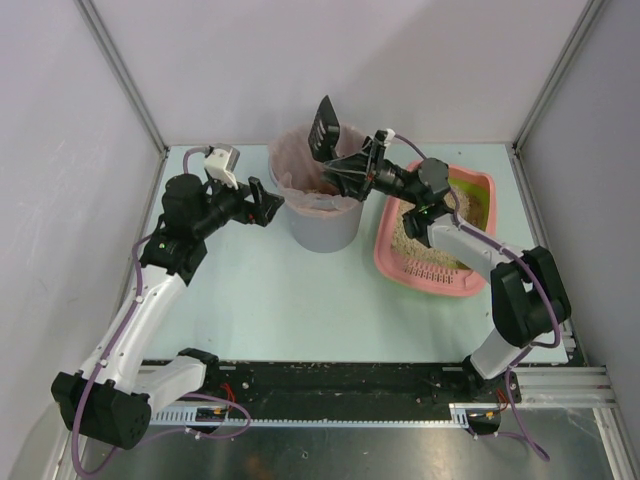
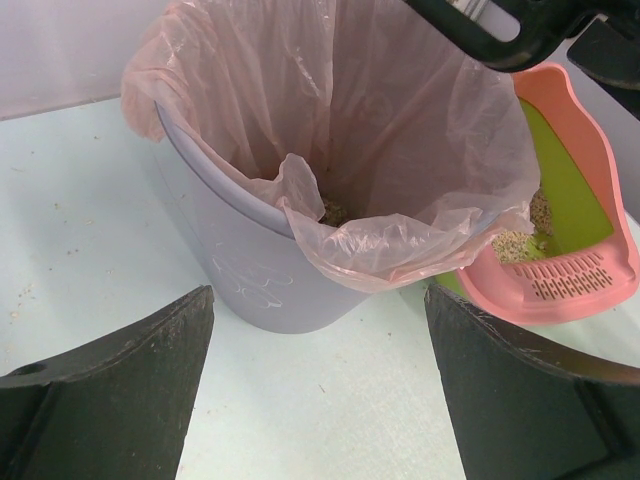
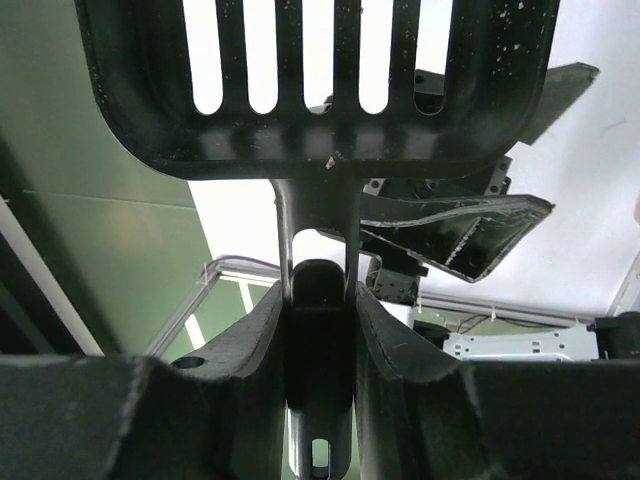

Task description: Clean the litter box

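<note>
Pale green table point(image 1: 250, 300); white walls point(image 1: 330, 60) with metal corner posts point(image 1: 120, 70).

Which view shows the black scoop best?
The right wrist view: the scoop fills it, slots clear, handle clamped in the right end effector. The top view shows it small above the bin; the left wrist view, barely.

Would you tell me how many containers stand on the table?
2: the grey round plastic bin with a pink bag, mid-table, and the shallow pink plastic litter box right of it.
</note>
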Robot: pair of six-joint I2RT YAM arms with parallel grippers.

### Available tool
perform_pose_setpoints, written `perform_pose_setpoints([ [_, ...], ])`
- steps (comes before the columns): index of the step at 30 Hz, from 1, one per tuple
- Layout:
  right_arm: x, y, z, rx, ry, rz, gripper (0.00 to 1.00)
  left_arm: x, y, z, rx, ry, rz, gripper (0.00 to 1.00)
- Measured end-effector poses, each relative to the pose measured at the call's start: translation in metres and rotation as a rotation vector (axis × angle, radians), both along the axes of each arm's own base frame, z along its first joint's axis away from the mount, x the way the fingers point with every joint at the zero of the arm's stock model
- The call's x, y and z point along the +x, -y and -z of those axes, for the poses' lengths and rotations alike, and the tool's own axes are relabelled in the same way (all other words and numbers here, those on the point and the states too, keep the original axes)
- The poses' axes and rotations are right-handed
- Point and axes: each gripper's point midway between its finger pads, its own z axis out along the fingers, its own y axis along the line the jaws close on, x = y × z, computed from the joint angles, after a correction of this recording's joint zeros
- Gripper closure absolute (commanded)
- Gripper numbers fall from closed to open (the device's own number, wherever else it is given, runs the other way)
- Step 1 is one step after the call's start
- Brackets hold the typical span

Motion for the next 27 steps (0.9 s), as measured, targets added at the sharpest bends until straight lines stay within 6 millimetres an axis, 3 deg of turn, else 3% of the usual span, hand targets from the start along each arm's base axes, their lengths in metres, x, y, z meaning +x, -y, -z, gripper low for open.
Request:
perform_pose_setpoints([
  [11,0.002,0.006,-0.003,0.056,0.002,0.033,1.0,0.0,0.0,0.0,0.0,0.0,0.0,0.1],
  [15,0.003,0.005,0.005,0.031,-0.022,0.041,1.0,0.0,0.0,0.0,0.0,0.0,0.0,0.09],
  [21,-0.004,0.004,0.033,0.075,-0.056,0.106,1.0,0.0,0.0,0.0,0.0,0.0,0.0,0.1],
  [27,-0.007,0.004,0.027,0.125,-0.028,0.118,1.0,0.0,0.0,0.0,0.0,0.0,0.0,0.1],
])
